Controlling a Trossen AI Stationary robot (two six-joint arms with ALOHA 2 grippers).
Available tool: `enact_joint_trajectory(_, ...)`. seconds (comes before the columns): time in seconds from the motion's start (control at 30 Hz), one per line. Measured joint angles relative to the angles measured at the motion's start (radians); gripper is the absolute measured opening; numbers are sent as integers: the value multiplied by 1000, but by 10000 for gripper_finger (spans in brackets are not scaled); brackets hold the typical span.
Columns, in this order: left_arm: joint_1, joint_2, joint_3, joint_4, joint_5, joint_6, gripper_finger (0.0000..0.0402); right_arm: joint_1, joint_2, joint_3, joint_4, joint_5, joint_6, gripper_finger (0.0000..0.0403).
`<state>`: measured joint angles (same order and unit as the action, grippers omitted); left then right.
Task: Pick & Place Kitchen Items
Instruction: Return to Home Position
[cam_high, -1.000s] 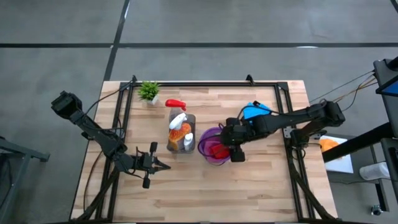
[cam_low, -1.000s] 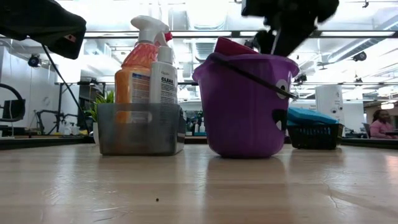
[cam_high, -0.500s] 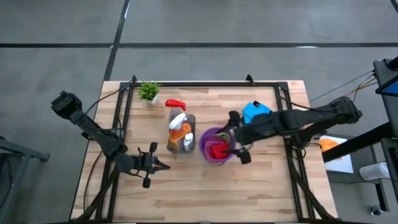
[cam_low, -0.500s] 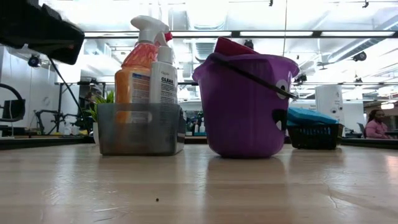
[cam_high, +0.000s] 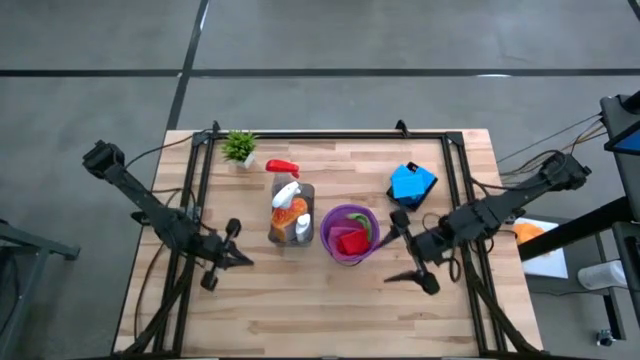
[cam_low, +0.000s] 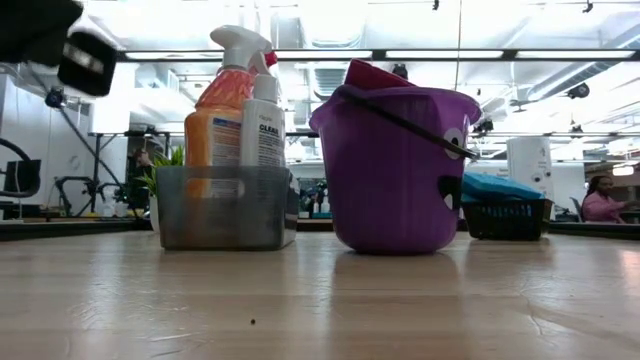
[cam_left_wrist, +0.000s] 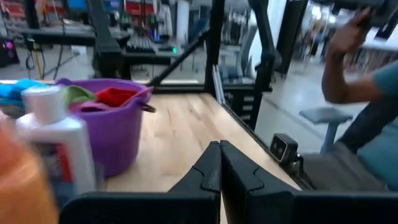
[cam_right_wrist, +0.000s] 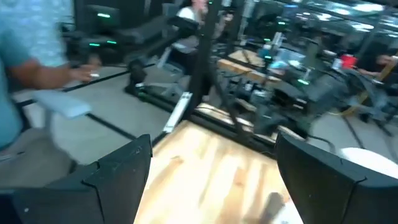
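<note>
A purple bucket (cam_high: 348, 233) stands mid-table with red, magenta and green cloths (cam_high: 350, 240) inside. Left of it, a grey bin (cam_high: 291, 222) holds an orange spray bottle (cam_low: 228, 100) and a white bottle (cam_low: 264, 125). A red-topped bottle (cam_high: 282, 167) stands at the back of the bin. Blue sponges (cam_high: 411, 183) sit at the far right. My right gripper (cam_high: 403, 250) hangs open and level to the right of the bucket, holding nothing. My left gripper (cam_high: 235, 258) is shut and empty, near the left edge, pointing toward the bin and bucket (cam_left_wrist: 106, 124).
A small green potted plant (cam_high: 239, 146) stands at the far left corner. A black frame (cam_high: 330, 135) runs around the table. The sponges rest on a dark basket (cam_low: 500, 215). People show beyond the table in both wrist views. Bare wood lies along the near edge (cam_high: 320, 310).
My right gripper has drawn back from over the bucket toward the table's right edge, rising and tipping from pointing down to level. The cloths stay in the bucket. My left gripper has pulled back toward the left edge, still shut.
</note>
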<state>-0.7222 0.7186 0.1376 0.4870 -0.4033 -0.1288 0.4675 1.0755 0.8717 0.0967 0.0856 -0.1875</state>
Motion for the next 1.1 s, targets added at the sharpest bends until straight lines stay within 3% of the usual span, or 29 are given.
enact_joint_trajectory(0.13, 18, -193, -133, 17, 15, -3, 0, 59, -9, -32, -5, 9, -1, 334)
enact_joint_trajectory(0.33, 42, -396, -134, -169, 36, -7, 1, 116, -26, -70, 11, 37, -12, 334)
enact_joint_trajectory(0.5, 53, -500, -134, -263, 38, 10, 1, 118, -102, -187, 84, 30, 0, 334)
enact_joint_trajectory(0.93, 88, -553, -135, -355, 38, 28, 1, 118, -725, -631, 103, 27, 0, 334)
enact_joint_trajectory(1.1, 110, -553, -135, -410, 38, -6, 1, 118, -946, -718, 5, 85, 5, 334)
